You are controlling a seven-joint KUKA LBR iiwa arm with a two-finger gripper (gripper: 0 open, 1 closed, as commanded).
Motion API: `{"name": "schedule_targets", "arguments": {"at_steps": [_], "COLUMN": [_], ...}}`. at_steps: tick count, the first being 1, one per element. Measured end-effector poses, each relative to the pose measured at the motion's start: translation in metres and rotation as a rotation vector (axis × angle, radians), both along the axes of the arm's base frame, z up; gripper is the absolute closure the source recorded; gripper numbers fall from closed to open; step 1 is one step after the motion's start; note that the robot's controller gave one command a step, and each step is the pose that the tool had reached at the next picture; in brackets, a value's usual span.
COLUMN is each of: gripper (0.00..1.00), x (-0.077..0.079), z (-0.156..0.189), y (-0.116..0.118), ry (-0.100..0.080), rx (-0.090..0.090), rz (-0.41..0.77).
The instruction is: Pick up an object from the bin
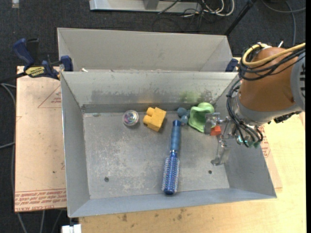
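- A dark carpeted floor (39, 13) is showing behind and to the left of the grey sheet-metal bin with sloping walls (73, 144), whose flat bottom is looking scuffed and dull.
- The robot arm with its smooth orange cover and black cables (267, 81) is reaching in over the bin's right wall.
- A long blue plastic hairbrush with a round bristled head (171, 164) is lying lengthwise mid-bin, its head pointing toward the near wall, well left of the gripper.
- The slim metal gripper (219, 158) is hanging low over bare bottom at the bin's right side; whether it is released or clenched cannot be told.
- A light green, glossy, curved plastic piece (199, 118) is sitting by the back wall. It is the nearest thing to the gripper, just behind and left of it, apart from it.
- A chunky yellow notched block (154, 118) is resting left of the brush handle's end.
- A small round silvery-purple thing (130, 118) is lying just left of that block.
- A small blue-grey lump (182, 113) is sitting between handle end and green piece.
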State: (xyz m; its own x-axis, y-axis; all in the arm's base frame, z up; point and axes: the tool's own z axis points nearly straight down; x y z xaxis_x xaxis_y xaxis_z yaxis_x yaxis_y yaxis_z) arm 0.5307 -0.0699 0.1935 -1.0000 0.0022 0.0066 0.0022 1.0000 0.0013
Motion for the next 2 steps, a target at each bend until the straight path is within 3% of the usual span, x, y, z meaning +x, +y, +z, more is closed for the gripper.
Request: {"name": "schedule_targets", "arguments": {"at_steps": [1,2], "gripper": [0.00,0.00], "x": [-0.019,-0.036], "z": [-0.097,-0.118], "y": [0.067,0.102], "ry": [-0.003,-0.023], "rx": [0.002,-0.001], "rz": [0.256,0.474]}}
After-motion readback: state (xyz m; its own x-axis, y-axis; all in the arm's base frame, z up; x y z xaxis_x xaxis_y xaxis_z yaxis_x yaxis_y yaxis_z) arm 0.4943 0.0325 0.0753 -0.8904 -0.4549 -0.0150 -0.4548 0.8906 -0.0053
